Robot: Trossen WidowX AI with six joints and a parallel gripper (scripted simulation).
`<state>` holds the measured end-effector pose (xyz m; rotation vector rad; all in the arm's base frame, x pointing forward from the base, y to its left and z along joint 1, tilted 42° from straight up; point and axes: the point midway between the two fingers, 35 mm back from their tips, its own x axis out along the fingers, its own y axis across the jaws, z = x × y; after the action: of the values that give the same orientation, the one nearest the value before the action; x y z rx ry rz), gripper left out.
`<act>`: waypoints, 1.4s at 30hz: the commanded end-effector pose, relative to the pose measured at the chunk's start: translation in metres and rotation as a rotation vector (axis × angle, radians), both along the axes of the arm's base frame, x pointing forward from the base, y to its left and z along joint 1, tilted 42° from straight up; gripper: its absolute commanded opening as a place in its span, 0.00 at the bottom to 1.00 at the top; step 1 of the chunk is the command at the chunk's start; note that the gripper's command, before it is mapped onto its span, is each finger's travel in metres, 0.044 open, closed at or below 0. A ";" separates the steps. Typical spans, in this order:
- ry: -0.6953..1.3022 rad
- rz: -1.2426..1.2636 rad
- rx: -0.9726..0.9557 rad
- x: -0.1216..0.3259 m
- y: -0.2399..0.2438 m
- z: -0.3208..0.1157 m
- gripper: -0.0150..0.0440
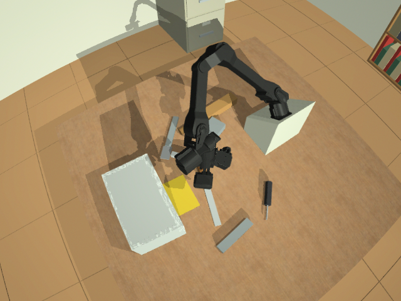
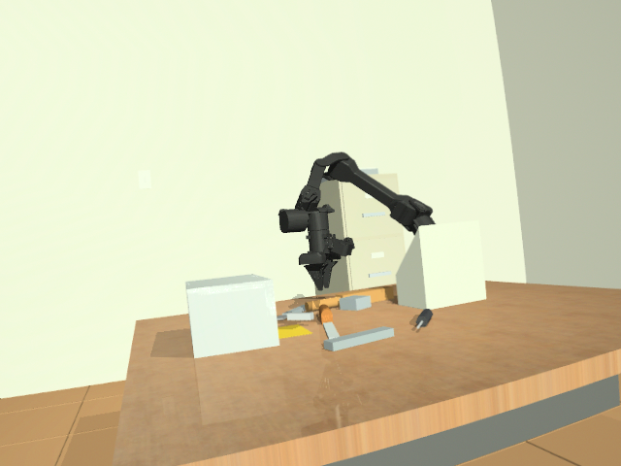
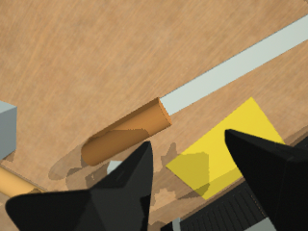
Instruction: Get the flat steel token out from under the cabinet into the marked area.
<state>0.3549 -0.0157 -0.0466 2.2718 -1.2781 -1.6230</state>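
My gripper (image 2: 323,288) (image 3: 188,141) is open and empty, high above the table. A flat-bladed tool lies on the table below it, with an orange-brown handle (image 2: 326,315) (image 3: 126,132) and a pale steel blade (image 1: 212,207) (image 2: 330,329) (image 3: 231,69). The yellow marked area (image 1: 183,195) (image 2: 293,331) (image 3: 217,144) lies beside the tool, against the front of the white cabinet (image 1: 139,204) (image 2: 233,316). No token shows on the yellow area. Dark slats show at the bottom of the wrist view, but no token can be made out there.
A grey bar (image 1: 234,234) (image 2: 358,339) lies near the blade's end. A black-handled screwdriver (image 1: 267,194) (image 2: 424,317) lies to the right. A grey block (image 1: 217,126) (image 2: 355,303), a wooden piece (image 1: 222,105) and a long grey tool (image 1: 170,137) lie behind. A pale box (image 1: 291,129) (image 2: 453,265) stands by the arm's base.
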 end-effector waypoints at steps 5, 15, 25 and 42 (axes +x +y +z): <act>-0.186 -0.223 0.024 -0.004 -0.016 0.013 0.71; -0.408 -0.482 0.054 -0.010 -0.034 0.028 0.71; -0.632 -0.741 0.081 -0.017 -0.050 0.042 0.71; -0.778 -0.908 0.097 -0.021 -0.070 0.040 0.71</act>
<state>0.3350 -0.0768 0.0014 2.6834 -2.7397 -0.8551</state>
